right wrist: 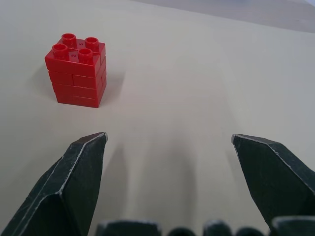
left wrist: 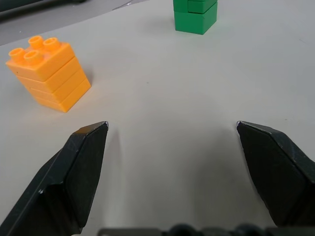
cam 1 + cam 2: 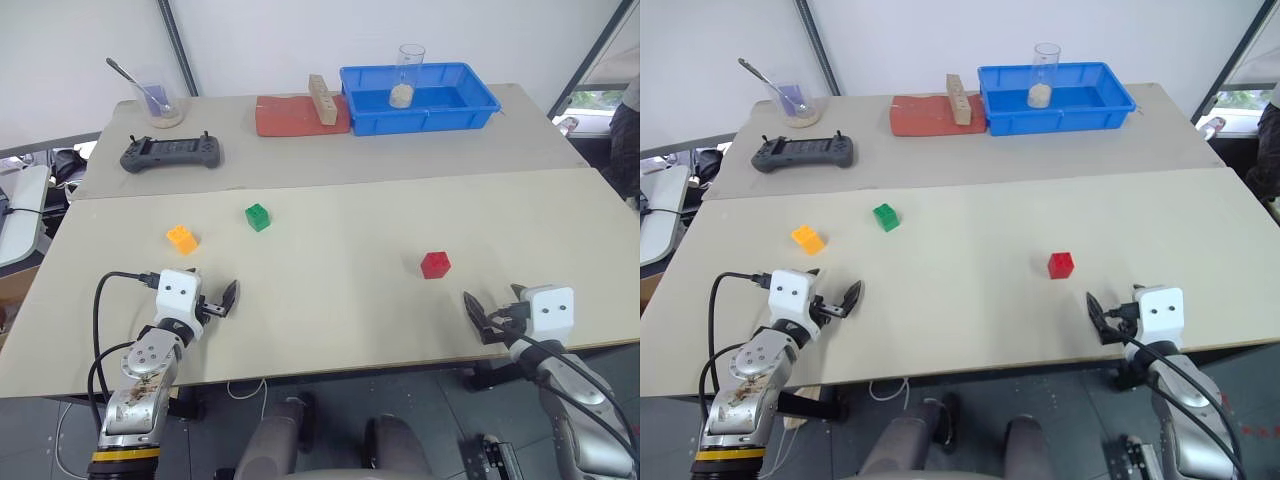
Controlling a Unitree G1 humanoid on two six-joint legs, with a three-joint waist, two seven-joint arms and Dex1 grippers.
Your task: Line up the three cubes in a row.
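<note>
Left pincer (image 3: 214,299) spread, low over counter (image 3: 330,300) at lower left, right pincer (image 3: 481,318) spread at lower right, red cube (image 1: 76,70) studs clear in right wrist view, orange cube (image 2: 48,73) and green cube (image 2: 195,15) close in left wrist view.

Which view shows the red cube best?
The right wrist view: the red cube sits close ahead of the open right claw, its four top studs and stacked layers plain. Both eye views show it small on the table, apart from the other cubes.

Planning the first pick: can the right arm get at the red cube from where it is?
Probably yes. The right gripper is open and the red cube stands alone just ahead of it, with bare table between them.
</note>
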